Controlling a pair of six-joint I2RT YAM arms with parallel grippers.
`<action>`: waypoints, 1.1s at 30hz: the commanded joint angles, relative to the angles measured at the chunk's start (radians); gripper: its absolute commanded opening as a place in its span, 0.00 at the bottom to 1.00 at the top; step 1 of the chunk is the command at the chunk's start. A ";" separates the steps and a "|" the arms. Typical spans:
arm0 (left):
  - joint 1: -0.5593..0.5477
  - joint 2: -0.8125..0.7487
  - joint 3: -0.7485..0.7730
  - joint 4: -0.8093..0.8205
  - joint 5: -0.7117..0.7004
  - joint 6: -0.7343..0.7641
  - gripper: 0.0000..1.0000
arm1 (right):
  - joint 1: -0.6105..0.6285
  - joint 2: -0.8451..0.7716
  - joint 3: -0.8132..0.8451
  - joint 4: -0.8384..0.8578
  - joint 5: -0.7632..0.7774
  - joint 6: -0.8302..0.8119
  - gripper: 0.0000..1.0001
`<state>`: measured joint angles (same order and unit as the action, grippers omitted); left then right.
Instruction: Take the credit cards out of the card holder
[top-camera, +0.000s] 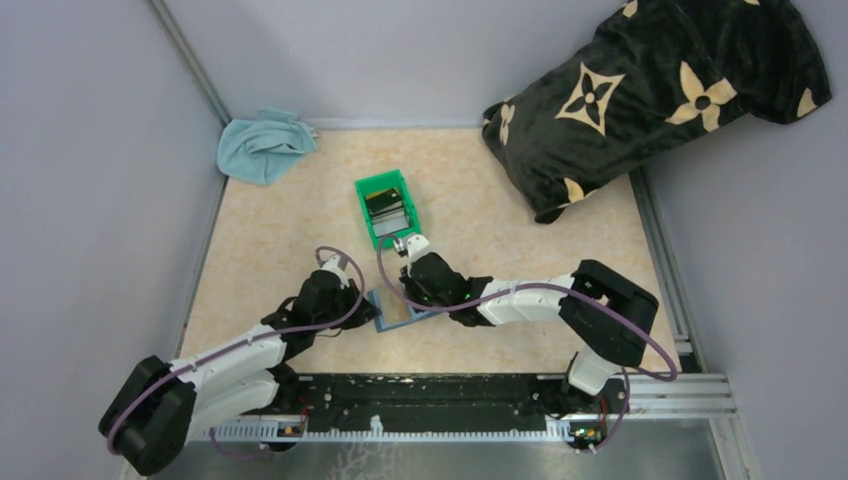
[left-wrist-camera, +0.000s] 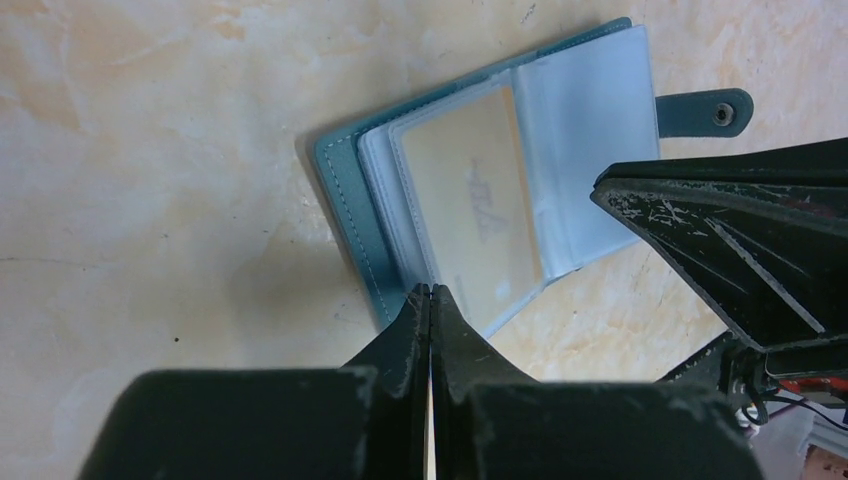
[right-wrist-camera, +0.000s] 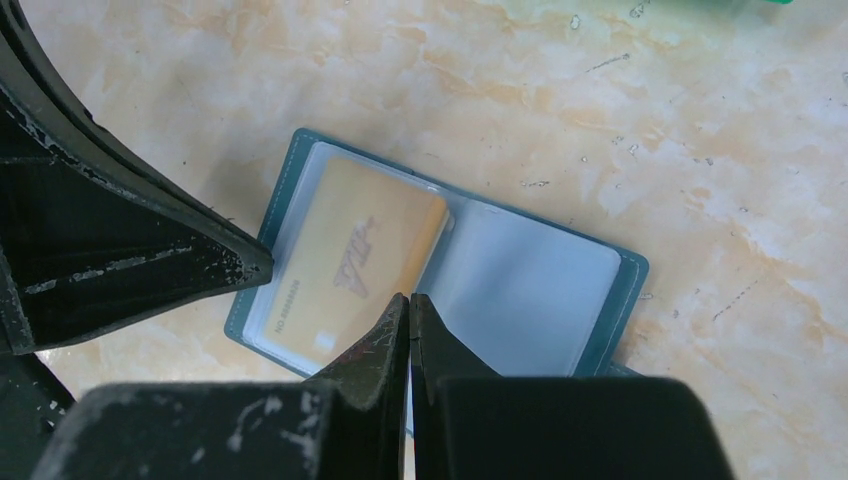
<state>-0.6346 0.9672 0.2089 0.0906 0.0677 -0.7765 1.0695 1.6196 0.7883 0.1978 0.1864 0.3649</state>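
Open card holder (left-wrist-camera: 345, 200) flat on the marbled beige table (top-camera: 270, 250), between both grippers, just nearer than the green bin (top-camera: 364, 210).
Stitched teal cover, frosted clear sleeves. One tan card (left-wrist-camera: 475, 205) shows, its print blurred behind plastic. The left gripper (left-wrist-camera: 430, 292) and right gripper (right-wrist-camera: 408, 298) have their fingers pressed together. From above, the arms hide most of the holder.

Even, bright light — soft shadows, near foreground blurred.

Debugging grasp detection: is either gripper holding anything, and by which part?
Cannot tell. The left gripper and right gripper are both shut, tips at the clear sleeves of the open card holder; no pinch is visible.
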 joint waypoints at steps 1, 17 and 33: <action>-0.004 -0.035 -0.023 0.039 0.033 -0.014 0.00 | 0.002 0.014 0.021 0.061 0.003 0.026 0.00; -0.004 0.039 -0.019 0.101 0.050 -0.019 0.00 | -0.002 0.023 -0.038 0.047 0.042 0.066 0.00; -0.004 0.079 -0.003 0.156 0.075 -0.026 0.00 | -0.011 0.096 -0.067 0.080 -0.023 0.101 0.00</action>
<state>-0.6346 1.0317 0.1955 0.2016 0.1234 -0.7933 1.0637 1.6859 0.7391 0.2546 0.1890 0.4473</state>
